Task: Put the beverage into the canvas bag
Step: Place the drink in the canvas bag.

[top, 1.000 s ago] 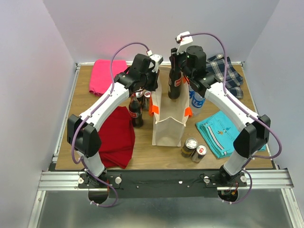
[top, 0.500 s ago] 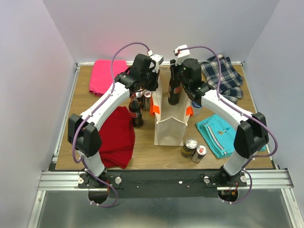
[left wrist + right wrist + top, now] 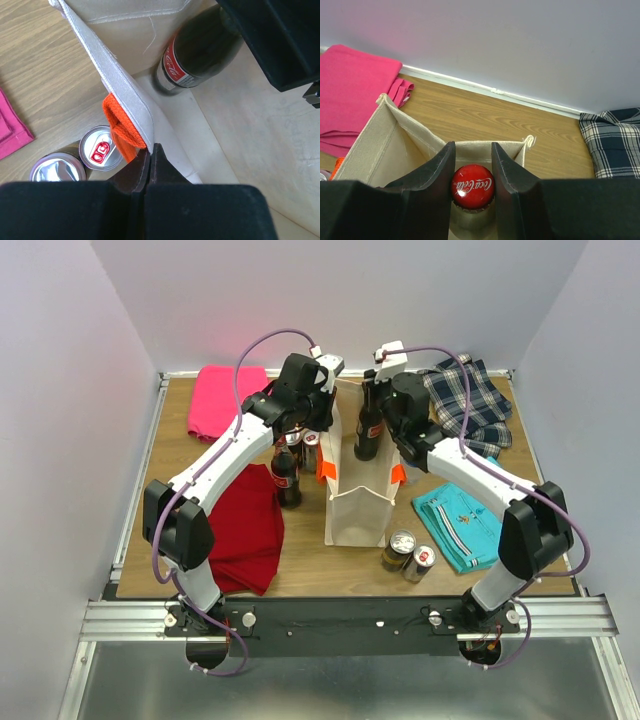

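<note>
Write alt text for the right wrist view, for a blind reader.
The right gripper grips a red-capped cola bottle by its neck at the open mouth of the canvas bag. Behind lie a pink cloth, a plaid cloth and the wooden table.

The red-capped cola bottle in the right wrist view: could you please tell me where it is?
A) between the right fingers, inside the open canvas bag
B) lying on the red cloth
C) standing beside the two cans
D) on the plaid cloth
A: the red cap of the cola bottle sits between the right fingers, with the walls of the canvas bag around it.
</note>
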